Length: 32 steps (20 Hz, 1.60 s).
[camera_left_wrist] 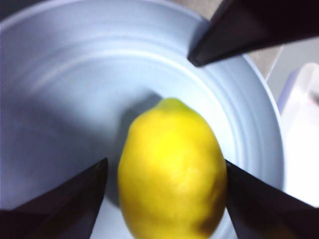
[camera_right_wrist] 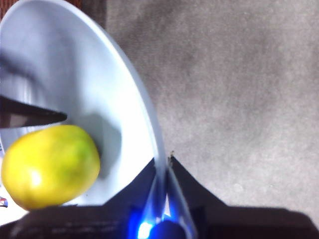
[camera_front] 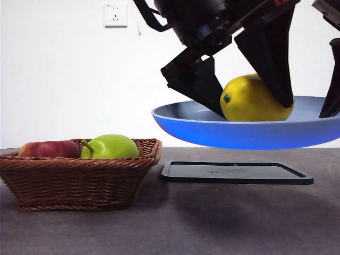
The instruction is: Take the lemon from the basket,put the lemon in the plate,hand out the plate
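Lemon's setting, surface [camera_front: 106, 228]: grey, carrying the basket and a flat black tray [camera_front: 236, 172].
Basket [camera_front: 79, 178]: brown wicker, standing on the surface, holding a red apple [camera_front: 48, 149] and a green fruit [camera_front: 109, 146].
Plate [camera_front: 180, 125]: blue, held in the air above the tray, about level.
Left tool [camera_left_wrist: 164, 172]: inside the plate, jaws spread with one on each side of the lemon; whether they touch it I cannot tell.
Right tool [camera_right_wrist: 164, 164]: clenched on the plate's rim, one jaw on each face.
Lemon [camera_front: 255, 98]: yellow, lying in the plate between the left tool's jaws.
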Tool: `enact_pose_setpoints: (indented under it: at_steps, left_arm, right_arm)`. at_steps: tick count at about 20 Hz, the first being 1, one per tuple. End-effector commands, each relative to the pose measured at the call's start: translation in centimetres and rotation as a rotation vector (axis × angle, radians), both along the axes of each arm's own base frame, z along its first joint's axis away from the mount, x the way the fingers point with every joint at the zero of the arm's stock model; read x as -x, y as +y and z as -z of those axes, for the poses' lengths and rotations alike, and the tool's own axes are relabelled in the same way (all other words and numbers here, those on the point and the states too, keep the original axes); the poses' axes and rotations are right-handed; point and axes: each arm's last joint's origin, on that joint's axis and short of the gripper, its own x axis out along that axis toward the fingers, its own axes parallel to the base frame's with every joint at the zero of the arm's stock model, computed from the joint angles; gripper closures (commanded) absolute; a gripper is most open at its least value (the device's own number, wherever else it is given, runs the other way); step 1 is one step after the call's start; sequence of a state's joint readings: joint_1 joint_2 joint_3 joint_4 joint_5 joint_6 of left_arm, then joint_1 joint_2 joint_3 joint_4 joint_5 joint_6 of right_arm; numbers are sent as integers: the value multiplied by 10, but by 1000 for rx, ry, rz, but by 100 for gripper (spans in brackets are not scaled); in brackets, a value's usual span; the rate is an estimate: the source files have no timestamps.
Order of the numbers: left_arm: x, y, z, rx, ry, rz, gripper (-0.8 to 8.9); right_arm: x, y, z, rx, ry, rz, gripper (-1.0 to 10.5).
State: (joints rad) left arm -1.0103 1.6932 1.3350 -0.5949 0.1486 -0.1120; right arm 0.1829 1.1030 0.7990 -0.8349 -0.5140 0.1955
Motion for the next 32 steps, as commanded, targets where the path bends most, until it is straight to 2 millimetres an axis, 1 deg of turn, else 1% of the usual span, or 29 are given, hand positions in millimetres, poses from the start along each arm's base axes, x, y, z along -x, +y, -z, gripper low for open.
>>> enact_pose_setpoints:
  at_steps: [1, 3, 5, 8, 11, 13, 14, 16, 19, 20, 22, 24, 28, 30, 32]
  left_arm:
    - [3, 6, -17, 31, -16, 8, 435]
    - [4, 21, -33, 43, -24, -13, 436]
    - [6, 41, -52, 62, -39, -40, 437]
    - [13, 76, -83, 102, -80, -88, 437]
    - [26, 114, -111, 128, -153, -140, 438]
    - [37, 136, -125, 130, -197, -186, 438]
    - [43, 147, -131, 131, -220, -211, 438]
    - [55, 165, -140, 140, -261, -248, 438]
    - [68, 180, -149, 155, -304, -276, 438]
    - [71, 184, -150, 156, -312, -290, 438]
    - [74, 187, -151, 155, -316, -296, 438]
    - [74, 187, -151, 149, -313, -298, 438]
    - [74, 188, -151, 146, -318, -313, 438]
    - [74, 188, -151, 145, -318, -314, 438]
    - [74, 188, -151, 150, -312, -322, 438]
  right_arm:
    - [-3, 1, -1, -13, 7, 20, 944]
    - [-5, -1, 0, -16, 17, 41, 944]
    - [-11, -5, 3, -20, 20, 77, 944]
    - [-29, -14, 12, -26, 24, 140, 944]
    - [-61, -24, 20, -24, 46, 193, 944]
    - [-85, -28, 21, -26, 55, 219, 944]
    - [-100, -30, 21, -28, 56, 229, 944]
    - [-128, -31, 18, -31, 47, 237, 944]
    - [-164, -30, 17, -39, 42, 254, 944]
    - [-176, -30, 19, -42, 48, 261, 944]
    - [-193, -30, 28, -41, 64, 266, 944]
    - [-204, -30, 40, -39, 76, 270, 944]
    - [-212, -30, 63, -14, 111, 293, 944]
    - [-213, -31, 71, 1, 123, 289, 944]
    - [-214, -32, 75, 51, 123, 306, 942]
